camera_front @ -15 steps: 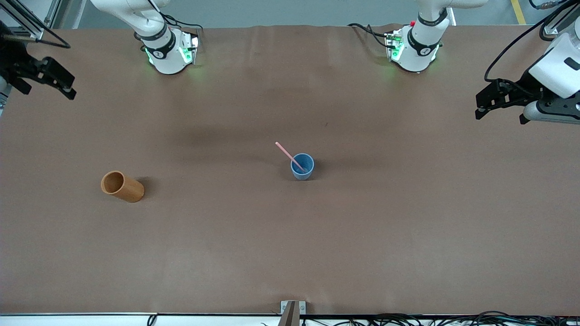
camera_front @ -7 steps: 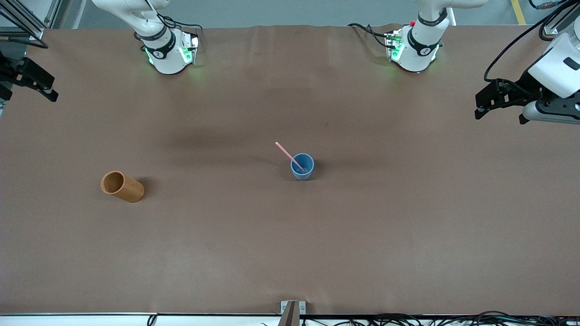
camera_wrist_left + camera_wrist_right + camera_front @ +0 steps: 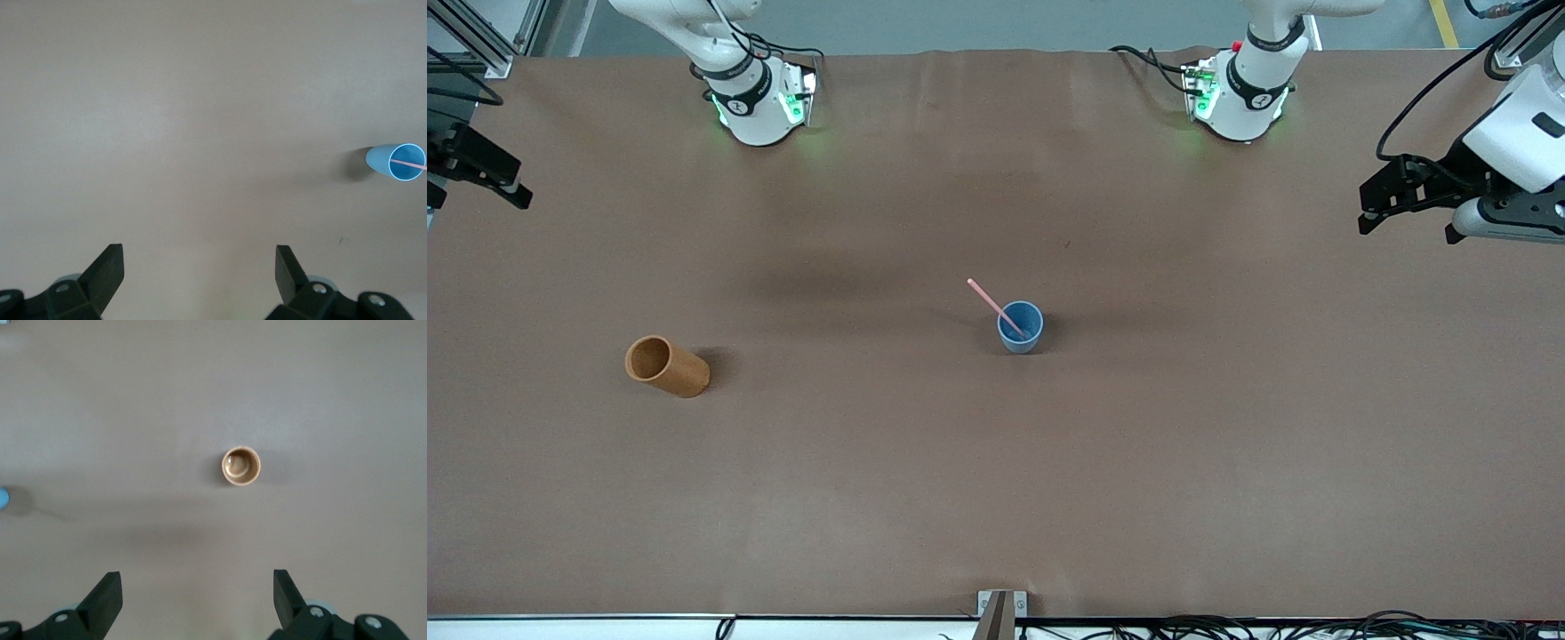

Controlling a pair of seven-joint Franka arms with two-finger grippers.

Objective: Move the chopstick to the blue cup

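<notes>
Front view shows the blue cup [image 3: 1020, 326] standing upright near the middle of the brown tabletop [image 3: 1227, 444], with the chopstick [image 3: 996, 308] resting inside it: its lower end is down in the cup and its free end leans out over the rim toward about 10 o'clock, pointing up the view toward the right arm's base. An orange-brown wooden cup [image 3: 667, 365] stands well apart from the blue cup, toward the right arm's end of the tabletop and a little nearer the front camera. The right end effector [image 3: 480, 169] hangs at the 9 o'clock edge of this view, over the right arm's end of the tabletop, and the left end effector [image 3: 1396, 196] hangs at roughly 3 o'clock, over the left arm's end; neither touches anything. In the left wrist view the left end effector's black fingers [image 3: 107, 270] are spread wide with bare tabletop between them, and the blue cup [image 3: 393, 161] with the pink chopstick [image 3: 408, 163] across its mouth sits well away from them. In the right wrist view the right end effector's fingers [image 3: 107, 593] are likewise spread and empty, with the wooden cup [image 3: 241, 466] seen from above, clear of them.
</notes>
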